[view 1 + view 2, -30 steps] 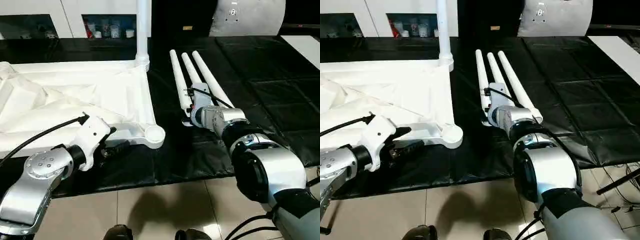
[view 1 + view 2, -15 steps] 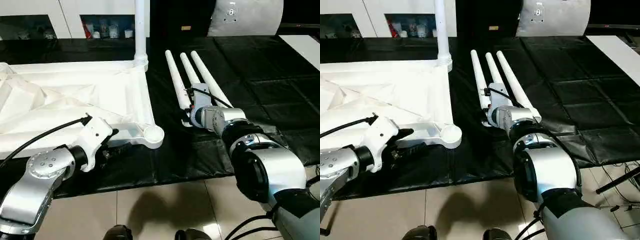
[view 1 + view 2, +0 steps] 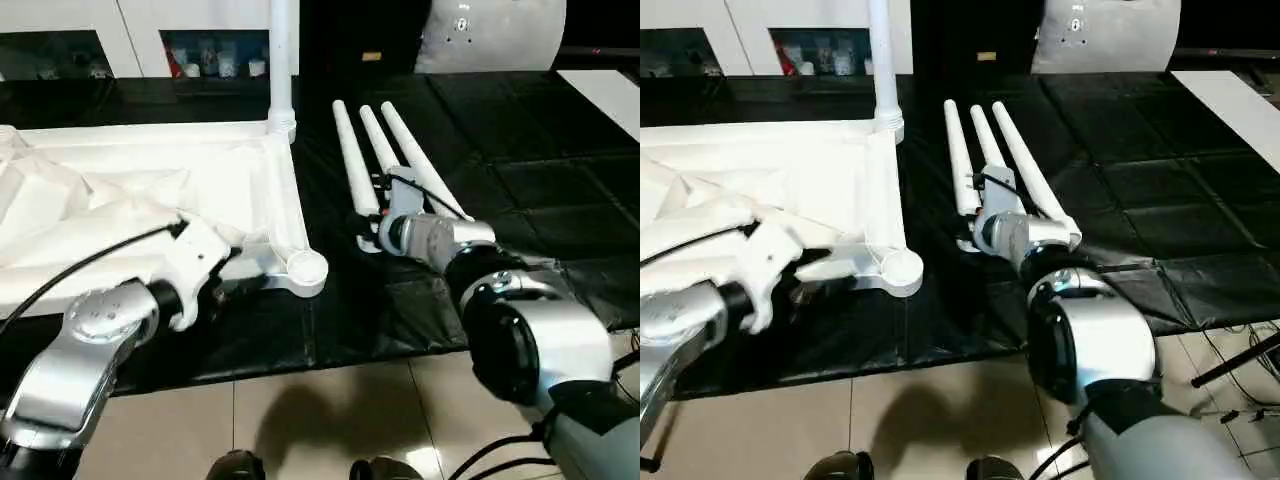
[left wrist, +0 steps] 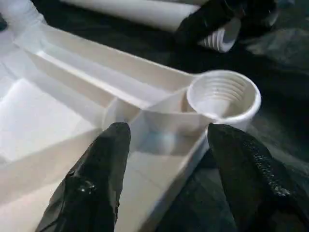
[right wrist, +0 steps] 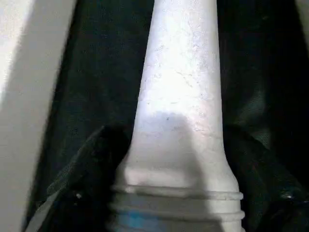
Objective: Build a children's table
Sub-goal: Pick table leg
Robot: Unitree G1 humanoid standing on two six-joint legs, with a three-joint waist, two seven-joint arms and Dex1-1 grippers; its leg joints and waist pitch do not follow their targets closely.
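The white tabletop (image 3: pixel 150 160) lies underside up on a black mat (image 3: pixel 520 180). One white leg (image 3: pixel 281 60) stands upright in its far right corner socket. Three more legs (image 3: pixel 378 135) lie side by side on the mat to the right. My left gripper (image 4: pixel 169 133) is open, its fingers (image 4: pixel 96 183) straddling the tabletop's near rim beside the empty near right socket (image 4: pixel 223 96). My right gripper (image 5: pixel 176 145) is shut on the thick threaded end of the leftmost lying leg (image 5: pixel 178 96), which rests on the mat.
A white cabinet with glass doors (image 3: pixel 215 50) stands behind the mat. A pale grey panel (image 3: pixel 500 30) is at the back right and a white board (image 3: pixel 610 90) at the far right. Tiled floor (image 3: pixel 330 420) begins at the mat's near edge.
My left arm has moved only slightly, beside the tabletop's near right corner. The right gripper stays at the same leg. The camera has shifted slightly.
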